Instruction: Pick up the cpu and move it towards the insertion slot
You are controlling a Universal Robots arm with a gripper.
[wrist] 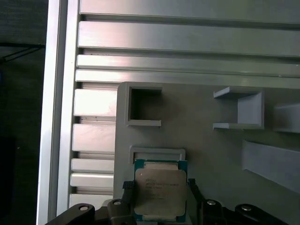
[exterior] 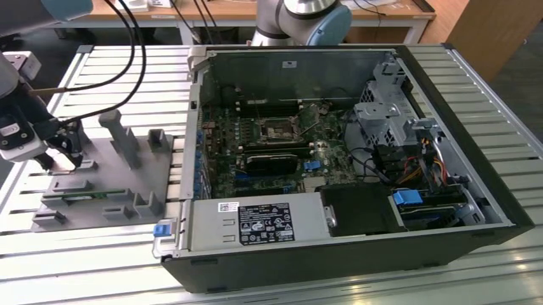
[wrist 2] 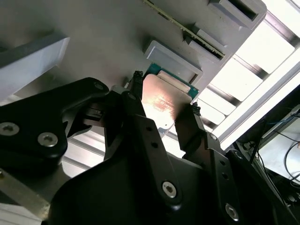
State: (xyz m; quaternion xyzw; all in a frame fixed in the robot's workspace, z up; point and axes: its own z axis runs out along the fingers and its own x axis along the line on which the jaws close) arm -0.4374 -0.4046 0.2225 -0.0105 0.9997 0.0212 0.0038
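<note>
- Under everything, a slatted silver aluminium tabletop (exterior: 127,70) carries the work.
- On the exterior view's right lies a large black computer case (exterior: 339,260), its side open and its circuit board (exterior: 280,140) exposed.
- Just beside the case, on the exterior view's left, sits a flat grey plastic fixture (exterior: 110,190) with upright posts and shallow pockets.
- Over the fixture's far left part hangs the black two-fingered hand (exterior: 72,159), pinching the chip by two opposite edges.
- Between those fingers (wrist: 128,197) is the cpu (wrist: 161,190), a small square chip with a silvery metal top and green rim, at a framed pocket (wrist: 157,153) of the fixture, well apart from the case.
</note>
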